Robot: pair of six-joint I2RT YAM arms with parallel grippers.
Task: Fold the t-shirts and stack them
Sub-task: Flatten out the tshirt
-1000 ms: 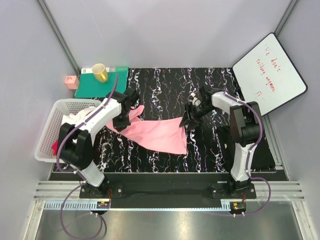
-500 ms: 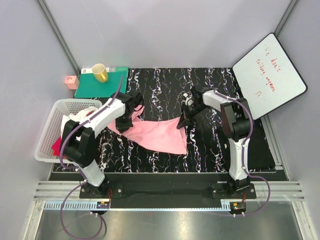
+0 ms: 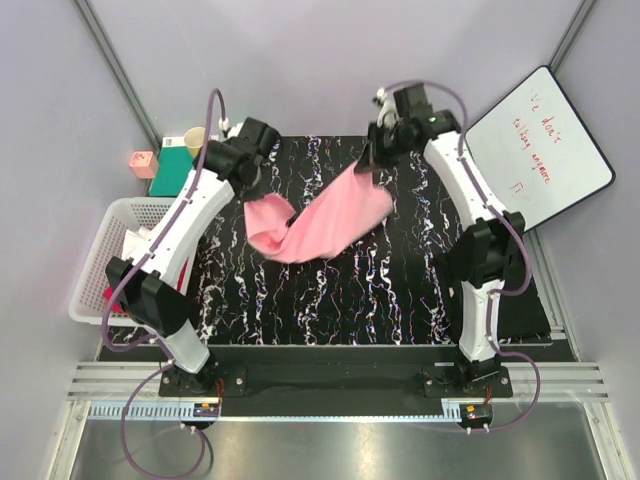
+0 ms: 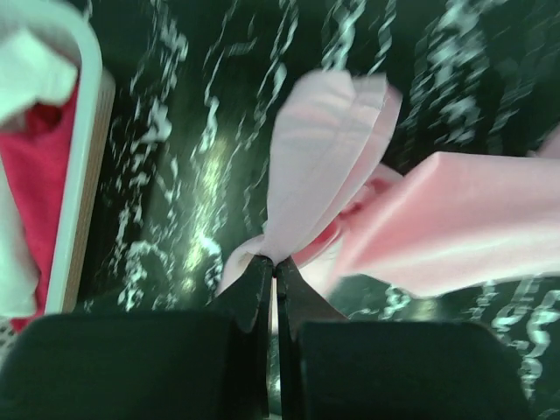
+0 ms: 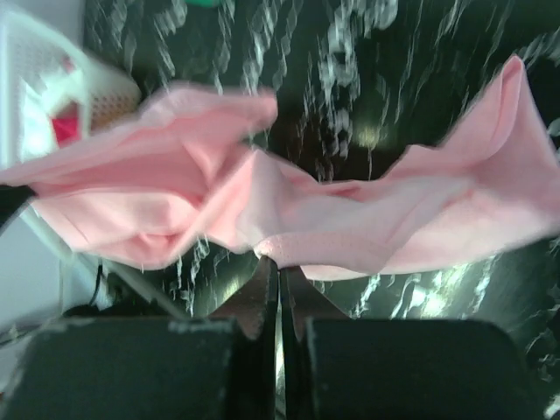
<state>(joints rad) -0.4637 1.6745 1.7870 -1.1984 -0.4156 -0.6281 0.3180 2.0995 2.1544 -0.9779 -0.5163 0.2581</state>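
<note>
A light pink t-shirt [image 3: 320, 220] hangs in the air between both arms, sagging toward the black marbled table [image 3: 400, 290]. My left gripper [image 3: 250, 182] is shut on its left edge; the left wrist view shows the cloth [image 4: 324, 149] bunched at the pinched tips [image 4: 275, 262]. My right gripper [image 3: 372, 165] is shut on the shirt's other edge, with pink cloth [image 5: 367, 219] draped just past its tips [image 5: 279, 265]. A white t-shirt [image 3: 140, 240] and a magenta-red one [image 3: 108, 295] lie in the white basket [image 3: 95, 260].
A green mat [image 3: 185, 172] with a yellow cup [image 3: 194, 140] lies at the far left, a small pink box [image 3: 142, 163] beside it. A whiteboard [image 3: 540, 145] leans at the right. The basket rim [image 4: 83, 157] shows at the left of the left wrist view.
Both arms have lifted and swung toward the back of the table. The pink t-shirt has come up off the table and hangs between them. The right gripper shut on its edge.
</note>
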